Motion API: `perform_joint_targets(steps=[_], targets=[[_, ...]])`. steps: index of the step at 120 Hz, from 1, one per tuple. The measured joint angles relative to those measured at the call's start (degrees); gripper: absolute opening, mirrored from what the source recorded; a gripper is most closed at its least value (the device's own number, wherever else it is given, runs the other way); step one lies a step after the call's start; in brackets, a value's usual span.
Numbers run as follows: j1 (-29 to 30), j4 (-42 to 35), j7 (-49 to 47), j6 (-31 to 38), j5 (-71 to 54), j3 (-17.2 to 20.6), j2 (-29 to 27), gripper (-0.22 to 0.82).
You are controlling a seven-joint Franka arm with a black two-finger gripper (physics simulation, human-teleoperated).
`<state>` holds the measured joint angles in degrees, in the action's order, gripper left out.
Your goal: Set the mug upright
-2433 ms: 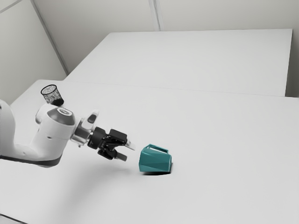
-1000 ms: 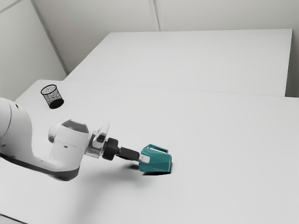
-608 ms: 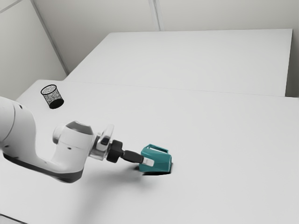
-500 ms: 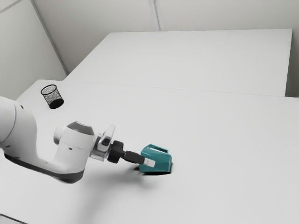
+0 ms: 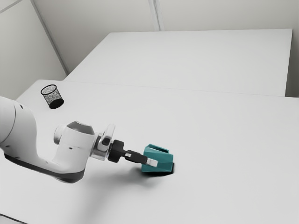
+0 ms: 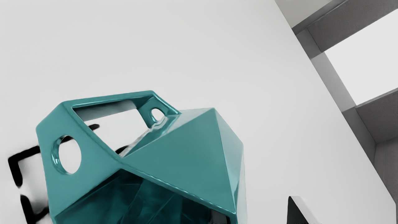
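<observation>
- One white arm point(image 5: 18, 126) reaches in from the exterior view's left, low and slanting; you probably have it so because the mug's mouth faces that way.
- Farther back along the tabletop point(image 5: 224, 140), the black mesh cup point(image 5: 52, 97) stands well apart from the work. Your task gives it no part, so its place matters only as something to keep clear of.
- Next come your jaws, at the mug's mouth end. In the wrist view they stand moderately apart with the near wall between them: one reaches inside the mouth, the other is outside with a gap to the wall. You have no two-sided hold there; straddling the wall looks meant to let you pinch it and tip the mug.
- Rightmost is the teal mug point(image 5: 161, 161), lying on its side, handle point(image 5: 158, 148) uppermost, mouth toward the arm and base toward the exterior view's right. It isn't upright. You'd likely need a firm pinch, then a turn bringing the mouth up and the base down; a loose pinch could let the faceted body slide or roll.
</observation>
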<state>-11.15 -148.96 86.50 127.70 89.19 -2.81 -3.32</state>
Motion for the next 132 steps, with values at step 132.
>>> perform_joint_targets(steps=[132], targets=[[0.6,6.5,-7.8,2.8,-24.5,0.0,-10.7,-0.18]])
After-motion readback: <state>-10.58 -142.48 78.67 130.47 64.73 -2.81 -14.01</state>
